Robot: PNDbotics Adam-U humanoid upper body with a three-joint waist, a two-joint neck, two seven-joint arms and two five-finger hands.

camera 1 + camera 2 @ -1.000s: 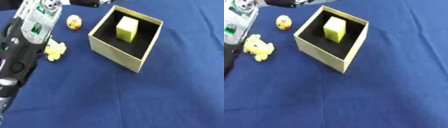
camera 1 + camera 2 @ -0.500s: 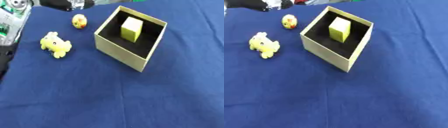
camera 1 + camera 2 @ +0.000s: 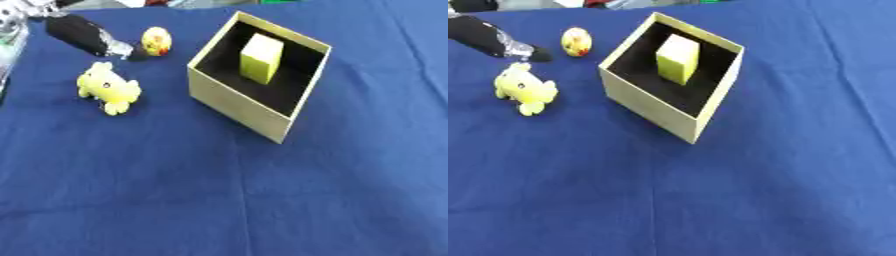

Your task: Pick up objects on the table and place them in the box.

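A tan cardboard box (image 3: 229, 102) with a black inside stands open at the upper middle, and a yellow block (image 3: 261, 58) stands in it. Left of the box a yellow plush toy (image 3: 108, 88) lies on the blue cloth. A small yellow ball with red marks (image 3: 157, 40) sits behind the toy. My left hand (image 3: 81, 34) comes in from the upper left corner; one black finger is stretched out straight, its tip just left of the ball and above the toy, holding nothing. My right hand shows in neither view.
A blue cloth (image 3: 219, 190) covers the whole table, with wide free room in front of and to the right of the box. Some coloured things show at the far edge (image 3: 623, 4), too cut off to make out.
My left forearm has drawn away from the left side and uncovered the plush toy. The hand's finger now reaches down beside the ball. The view has also shifted.
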